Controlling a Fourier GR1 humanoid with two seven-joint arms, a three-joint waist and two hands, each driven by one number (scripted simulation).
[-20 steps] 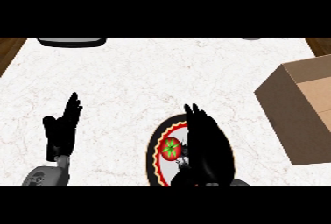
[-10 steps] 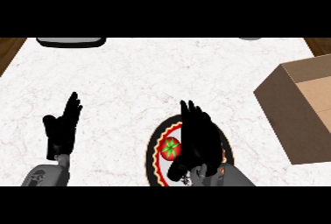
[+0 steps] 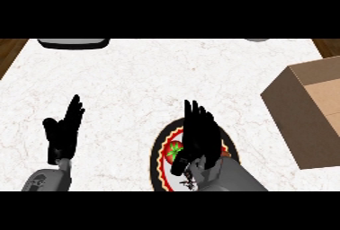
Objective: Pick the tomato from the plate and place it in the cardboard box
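A: Far left of frame?

B: Dark wood strip [image 3: 8, 54] along the upper left corner, beside the white marble counter [image 3: 153, 81]. Grey rounded object [image 3: 73, 43] cut off by the top edge, upper left

A: Lower left?

B: Left hand [image 3: 63, 130] resting there, fingers straight and pointing up, thumb out to the left, released and holding nothing. Grey forearm below it at the bottom edge. Bare marble all round it

A: Centre?

B: Wide stretch of open counter across the upper middle. Lower middle: round plate [image 3: 161, 157] with dark rim and red and yellow band, partly cut off by the bottom edge

A: Tomato?

B: Tomato [image 3: 175, 150] on the plate, left of its centre, red with a green star on top. Only its left part showing, the rest hidden under the hand

A: Right hand?

B: Right hand [image 3: 199, 134] over the plate, fingers long and straight toward the top of the frame, thumb down beside the tomato on its lower right. Not clenched, not visibly wrapped round the tomato. Covers much of the plate's middle

A: Right side?

B: Clear marble between plate and cardboard box [image 3: 312, 112], well apart. Box open at the top, cut off by the right edge. Small grey shape [image 3: 257, 40] at the top edge, upper right, and a wood strip [image 3: 328, 47] in the corner
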